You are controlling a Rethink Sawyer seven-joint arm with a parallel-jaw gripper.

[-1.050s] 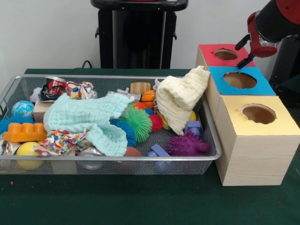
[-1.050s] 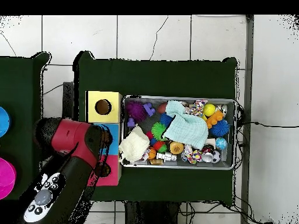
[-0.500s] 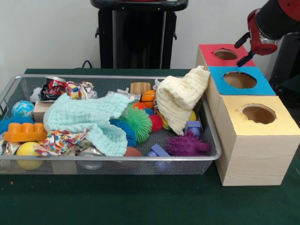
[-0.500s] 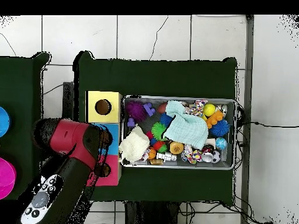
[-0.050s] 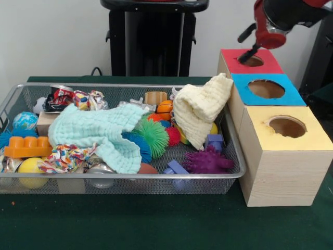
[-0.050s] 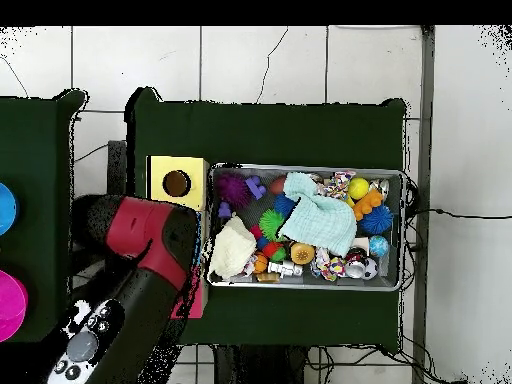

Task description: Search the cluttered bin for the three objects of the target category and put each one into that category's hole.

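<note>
Your red-and-black gripper, fingers apart and empty, hovers over the far red-topped box's round hole, right of the cluttered wire-mesh bin.

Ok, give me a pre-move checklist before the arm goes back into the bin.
1. Gripper clear of the bin: ok, it hangs above the red-topped box, over its hole.
2. Gripper empty: ok, nothing shows between the tips.
3. Gripper open: ok.
4. Holes free: ok for the blue-topped box and yellow-topped box; the red one is partly hidden.
5. Wire bin contents reachable: not ok, the mint cloth and cream cloth cover several toys.
</note>
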